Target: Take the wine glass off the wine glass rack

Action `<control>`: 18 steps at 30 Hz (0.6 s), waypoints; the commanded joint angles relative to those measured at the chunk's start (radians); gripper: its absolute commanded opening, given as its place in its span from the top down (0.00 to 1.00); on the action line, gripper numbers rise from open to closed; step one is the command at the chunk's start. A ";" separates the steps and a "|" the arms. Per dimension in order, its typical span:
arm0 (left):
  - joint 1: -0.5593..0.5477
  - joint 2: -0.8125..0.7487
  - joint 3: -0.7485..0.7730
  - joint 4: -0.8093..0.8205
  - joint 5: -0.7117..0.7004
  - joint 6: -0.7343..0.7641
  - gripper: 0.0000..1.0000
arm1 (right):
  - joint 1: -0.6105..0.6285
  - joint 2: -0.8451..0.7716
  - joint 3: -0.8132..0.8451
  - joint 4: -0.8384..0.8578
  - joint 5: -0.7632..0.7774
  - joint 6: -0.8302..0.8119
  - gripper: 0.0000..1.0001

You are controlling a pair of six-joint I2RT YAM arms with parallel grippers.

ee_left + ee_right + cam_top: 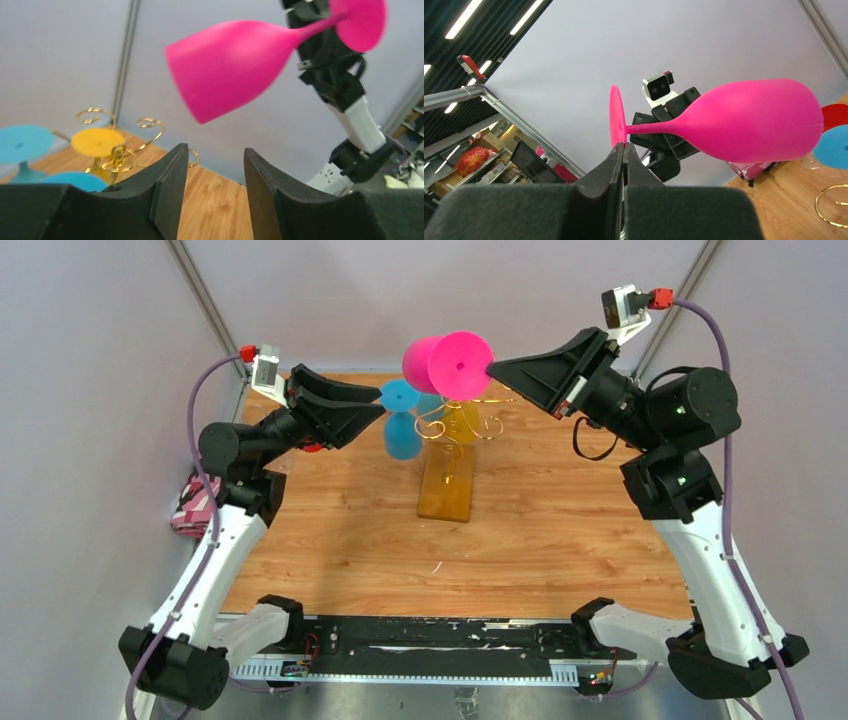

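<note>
My right gripper (494,368) is shut on the rim of the round foot of a pink wine glass (447,364). It holds the glass sideways in the air above the gold wire wine glass rack (452,420) with its amber base (448,485). The glass shows in the right wrist view (744,120), foot pinched at the fingertips (623,147), and in the left wrist view (235,62). My left gripper (378,410) is open and empty, close beside a blue glass (402,430) hanging on the rack. A yellow glass (460,422) also hangs there.
A pink-and-white cloth (195,505) lies off the table's left edge. In the left wrist view the rack scrolls (120,150), yellow foot (96,141) and blue feet (22,143) sit low left. Grey walls enclose the table.
</note>
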State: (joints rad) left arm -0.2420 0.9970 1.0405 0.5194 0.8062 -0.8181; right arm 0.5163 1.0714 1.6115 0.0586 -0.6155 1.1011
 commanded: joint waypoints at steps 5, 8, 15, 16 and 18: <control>-0.005 0.274 -0.003 1.044 0.109 -0.651 0.50 | 0.009 0.015 0.014 0.217 -0.070 0.069 1.00; -0.005 0.306 -0.003 1.045 0.099 -0.640 0.49 | 0.009 0.016 0.010 0.222 -0.073 0.078 1.00; -0.005 0.304 0.017 1.045 0.089 -0.639 0.49 | 0.009 0.016 -0.039 0.260 -0.077 0.115 1.00; -0.005 0.305 0.024 1.044 0.089 -0.642 0.49 | 0.009 0.018 -0.050 0.278 -0.079 0.127 1.00; -0.005 0.305 0.028 1.044 0.085 -0.646 0.49 | 0.009 0.025 -0.066 0.300 -0.082 0.145 1.00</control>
State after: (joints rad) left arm -0.2443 1.3170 1.0336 1.4925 0.8864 -1.4372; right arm 0.5163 1.0966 1.5761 0.2676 -0.6697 1.1950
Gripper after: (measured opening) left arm 0.510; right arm 0.009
